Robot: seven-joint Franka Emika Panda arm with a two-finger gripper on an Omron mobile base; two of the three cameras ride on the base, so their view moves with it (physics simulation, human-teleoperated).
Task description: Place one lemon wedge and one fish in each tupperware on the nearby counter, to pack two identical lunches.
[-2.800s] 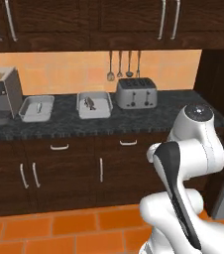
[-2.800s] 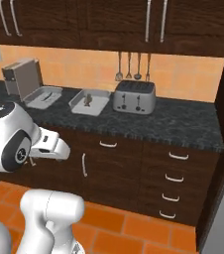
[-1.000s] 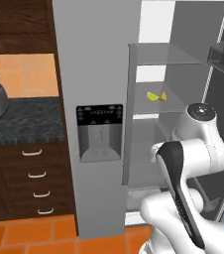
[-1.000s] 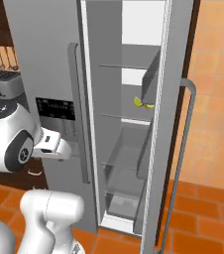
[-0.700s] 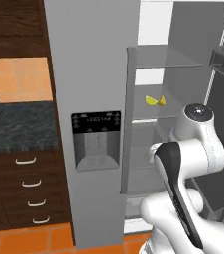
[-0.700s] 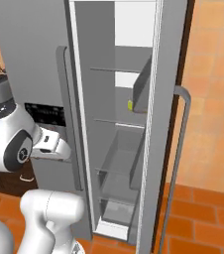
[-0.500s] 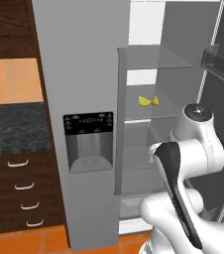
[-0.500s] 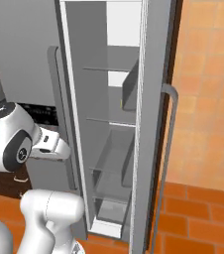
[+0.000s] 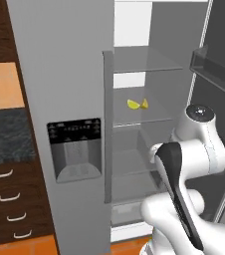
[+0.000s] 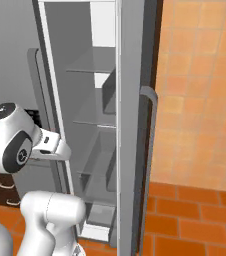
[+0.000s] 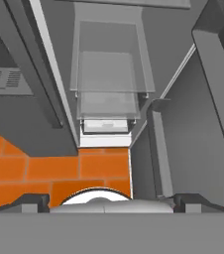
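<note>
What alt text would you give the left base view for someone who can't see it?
An open fridge with two yellow lemon wedges on a glass shelf; the white robot arm stands in front at lower right, a dark counter at left.

The base has driven from the counter [image 9: 7, 137] to the open fridge [image 9: 149, 149], seemingly closer.

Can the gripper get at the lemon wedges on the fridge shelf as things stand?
Probably yes. The fridge door stands open and the lemon wedges lie uncovered near the front of their shelf. The gripper is open but points down at the floor, so it must lift first.
</note>
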